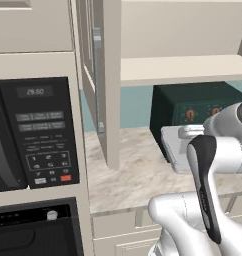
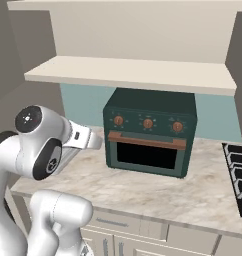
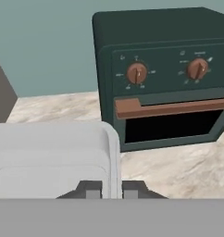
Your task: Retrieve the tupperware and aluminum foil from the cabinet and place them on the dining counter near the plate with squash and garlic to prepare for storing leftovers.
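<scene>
The tupperware (image 3: 49, 152) is seen in the hand view as a pale grey, shallow container with rounded corners and a raised rim, held up in front of the camera, and its right-hand wall is pinched between the two dark fingertips of the gripper (image 3: 111, 189), whose jaws are drawn almost fully together on that thin wall. In the left base view the same container (image 1: 175, 145) is carried at the end of the arm, just in front of the dark green toaster oven (image 1: 193, 107) and above the marbled wall counter (image 1: 133, 175), beside the open cabinet (image 1: 105, 75); whether it clears the counter or touches it cannot be told. It is judged to be light and fairly stiff, though thin plastic of this kind may flex at the rim, and its smooth surface is likely to be slippery, so a hold on one edge could let it swing or slide if moved sharply. A grip across the wall near the middle of a side, as is taken here, is thought sound, and a firmer hold low on the wall would be steadier still. It appears empty, so nothing should spill when tilted. The aluminum foil and the dining counter cannot be made out in these pictures, and the carry to that counter is judged not yet done.
</scene>
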